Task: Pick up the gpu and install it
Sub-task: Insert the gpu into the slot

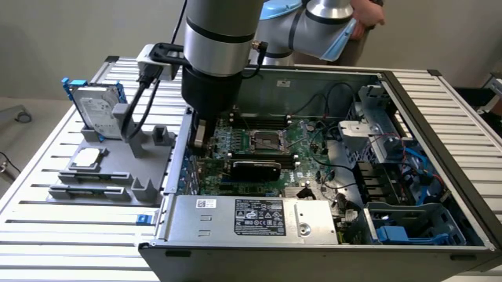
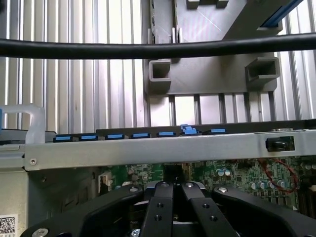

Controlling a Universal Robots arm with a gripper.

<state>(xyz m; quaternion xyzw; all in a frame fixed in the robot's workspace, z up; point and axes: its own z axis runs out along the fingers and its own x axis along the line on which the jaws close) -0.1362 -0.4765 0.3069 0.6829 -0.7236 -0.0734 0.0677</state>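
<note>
The exterior view looks steeply down from high over the open black-and-silver computer case (image 1: 439,106) on the slatted aluminium desk (image 1: 63,235). The wrist view sits low and close inside, facing out over the case's silver side wall (image 2: 148,148). Both views share the grey plastic parts holder (image 2: 207,74) and the green motherboard (image 1: 298,138).

The gpu (image 1: 255,170) is a small, thin card with a black, round-edged shroud. It sits on the green motherboard (image 1: 294,138) inside the open computer case (image 1: 439,135), its long side running from the exterior view's left to right. It lies just on the near side of the processor socket (image 1: 265,140).
</note>
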